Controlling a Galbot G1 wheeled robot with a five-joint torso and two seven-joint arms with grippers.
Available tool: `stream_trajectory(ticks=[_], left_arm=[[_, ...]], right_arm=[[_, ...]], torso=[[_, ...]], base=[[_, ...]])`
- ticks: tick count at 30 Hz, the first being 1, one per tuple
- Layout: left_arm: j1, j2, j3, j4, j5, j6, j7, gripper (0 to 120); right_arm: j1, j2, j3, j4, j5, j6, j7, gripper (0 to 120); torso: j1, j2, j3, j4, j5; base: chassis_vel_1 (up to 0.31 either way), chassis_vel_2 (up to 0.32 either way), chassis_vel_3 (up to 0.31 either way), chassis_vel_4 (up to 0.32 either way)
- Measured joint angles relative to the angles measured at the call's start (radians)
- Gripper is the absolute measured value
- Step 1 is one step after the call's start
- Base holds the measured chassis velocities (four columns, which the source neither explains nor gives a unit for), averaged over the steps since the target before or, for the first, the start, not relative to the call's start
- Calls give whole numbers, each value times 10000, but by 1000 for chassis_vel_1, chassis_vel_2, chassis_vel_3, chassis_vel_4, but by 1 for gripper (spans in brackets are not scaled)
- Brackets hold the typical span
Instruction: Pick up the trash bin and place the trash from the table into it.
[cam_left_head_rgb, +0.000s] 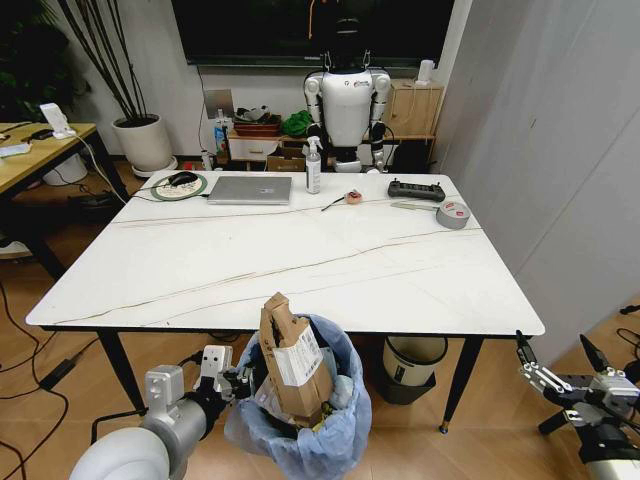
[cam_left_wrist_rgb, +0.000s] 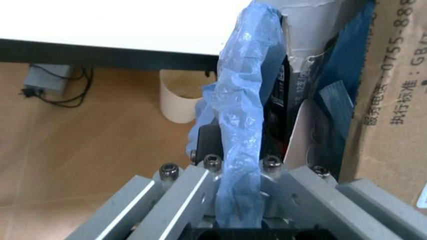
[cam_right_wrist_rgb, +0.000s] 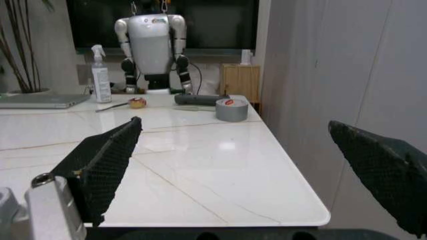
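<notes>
The trash bin (cam_left_head_rgb: 345, 425), lined with a crinkled blue bag, hangs just off the table's (cam_left_head_rgb: 300, 260) near edge. A torn brown cardboard box (cam_left_head_rgb: 290, 360) sticks upright out of it among other trash. My left gripper (cam_left_head_rgb: 238, 382) is shut on the bin's left rim. In the left wrist view its fingers (cam_left_wrist_rgb: 200, 172) pinch the blue bag rim (cam_left_wrist_rgb: 243, 90), with the box (cam_left_wrist_rgb: 390, 90) beside it. My right gripper (cam_left_head_rgb: 553, 350) hangs open and holds nothing, low beyond the table's right corner. The right wrist view shows its fingers (cam_right_wrist_rgb: 107, 155) spread wide just off the table's near right corner.
On the far half of the table lie a silver laptop (cam_left_head_rgb: 250, 189), a spray bottle (cam_left_head_rgb: 313, 165), a black controller (cam_left_head_rgb: 416, 188) and a grey tape roll (cam_left_head_rgb: 453, 213). A pale bin (cam_left_head_rgb: 413, 365) stands under the table. A grey wall runs along the right.
</notes>
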Motion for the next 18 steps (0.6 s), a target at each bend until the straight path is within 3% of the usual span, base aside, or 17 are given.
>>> stream_trajectory(ticks=[8, 18], left_arm=[[171, -24, 28, 243, 1147, -168, -31, 0], [162, -125, 33, 290, 1302, -308, -46, 0]], right_arm=[[33, -22, -31, -8, 20, -11, 22, 100], [54, -38, -49, -16, 44, -25, 38, 100]], torso=[[0, -1, 0, 0, 0], [0, -1, 0, 0, 0]], base=[[0, 0, 0, 0], [0, 0, 0, 0]])
